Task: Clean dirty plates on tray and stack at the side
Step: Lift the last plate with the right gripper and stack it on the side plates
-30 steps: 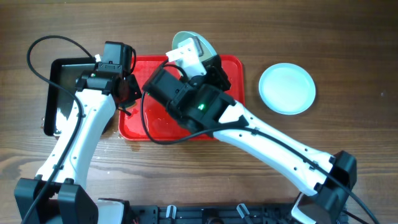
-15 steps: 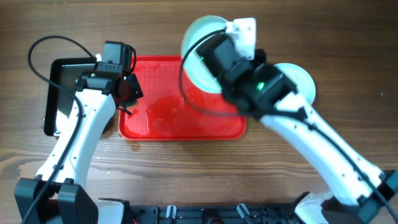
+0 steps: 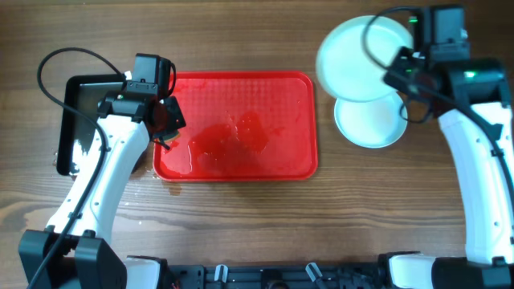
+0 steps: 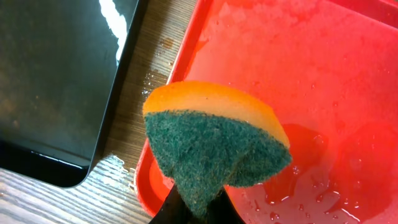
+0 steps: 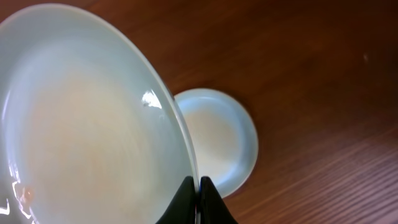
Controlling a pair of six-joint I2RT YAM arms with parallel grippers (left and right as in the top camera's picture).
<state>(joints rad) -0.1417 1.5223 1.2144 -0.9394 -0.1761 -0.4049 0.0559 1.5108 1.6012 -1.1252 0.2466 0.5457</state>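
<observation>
Right hand point(image 5: 198, 190) pinches a plate point(image 3: 357, 52) by its rim above a second plate point(image 3: 368, 130) near the table point(image 3: 241, 229) right edge; left hand point(image 4: 198, 208) grips a sponge point(image 4: 211, 140) over the tray point(image 3: 241, 88).

Top edge of resting plate point(image 3: 368, 128) hidden under held plate point(image 3: 357, 50); left arm point(image 3: 112, 160) hides part of black tray point(image 3: 76, 108); left gripper hides most of sponge.

Right hand point(image 5: 198, 186) swung held plate point(image 3: 357, 48) off tray point(image 3: 299, 90), rightward, now above plate on table point(image 3: 366, 130)

two plates point(image 3: 360, 50) point(image 3: 369, 130), two trays point(image 3: 241, 92) point(image 3: 80, 108), one sponge point(image 4: 211, 143)
</observation>
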